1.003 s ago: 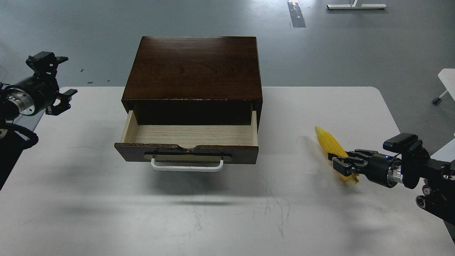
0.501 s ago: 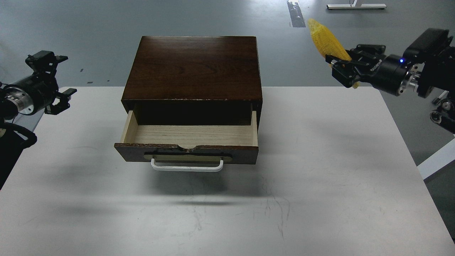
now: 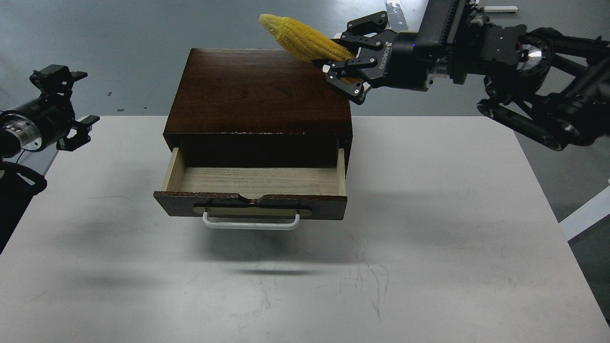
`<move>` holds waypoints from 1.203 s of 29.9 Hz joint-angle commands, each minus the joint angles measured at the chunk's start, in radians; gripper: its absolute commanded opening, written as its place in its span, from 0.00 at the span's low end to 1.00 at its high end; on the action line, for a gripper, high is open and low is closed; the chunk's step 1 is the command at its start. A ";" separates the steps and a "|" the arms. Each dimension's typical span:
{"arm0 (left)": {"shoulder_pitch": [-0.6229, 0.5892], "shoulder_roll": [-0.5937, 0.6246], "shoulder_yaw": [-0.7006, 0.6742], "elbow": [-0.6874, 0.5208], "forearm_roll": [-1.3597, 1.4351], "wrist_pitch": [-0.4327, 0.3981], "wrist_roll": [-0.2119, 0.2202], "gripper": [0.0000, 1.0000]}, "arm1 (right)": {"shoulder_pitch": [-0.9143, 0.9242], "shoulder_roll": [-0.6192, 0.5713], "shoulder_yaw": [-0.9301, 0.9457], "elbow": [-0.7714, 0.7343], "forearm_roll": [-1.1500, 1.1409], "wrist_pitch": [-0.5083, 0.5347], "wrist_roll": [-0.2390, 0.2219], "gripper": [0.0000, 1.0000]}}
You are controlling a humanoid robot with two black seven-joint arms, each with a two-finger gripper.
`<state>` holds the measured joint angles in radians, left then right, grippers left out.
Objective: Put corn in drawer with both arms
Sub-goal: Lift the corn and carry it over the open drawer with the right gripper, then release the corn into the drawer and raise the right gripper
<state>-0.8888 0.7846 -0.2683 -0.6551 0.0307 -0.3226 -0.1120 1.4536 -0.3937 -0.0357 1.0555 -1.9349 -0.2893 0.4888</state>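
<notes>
Since a second ago, when the corn lay on the white table at the right of the frame with the right gripper closing round its thick end, the cob has been lifted clear and swung across to the upper middle of the frame — half a second ago it was still high at the upper right. It now hangs in the air over the back right corner of the dark wooden box, its pointed tip aimed up and to the left, the right gripper's black fingers clamped on its thick end. For the task this suggests the pick is done and the carry is well along; what remains is to bring the cob forward and down into the drawer, which stands pulled open with its pale interior empty. The right arm reaches in from the upper right edge, stretched nearly level, wrist pointing left. At the left edge the left gripper hovers above the table's corner, fingers apart and holding nothing, having barely shifted.
</notes>
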 commanded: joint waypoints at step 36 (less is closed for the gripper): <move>0.017 0.035 -0.003 -0.001 -0.002 -0.001 -0.017 0.99 | -0.088 0.067 -0.174 0.035 -0.022 -0.024 0.000 0.75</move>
<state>-0.8714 0.8192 -0.2709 -0.6560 0.0291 -0.3230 -0.1279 1.3742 -0.3281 -0.2110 1.0940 -1.9593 -0.3054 0.4886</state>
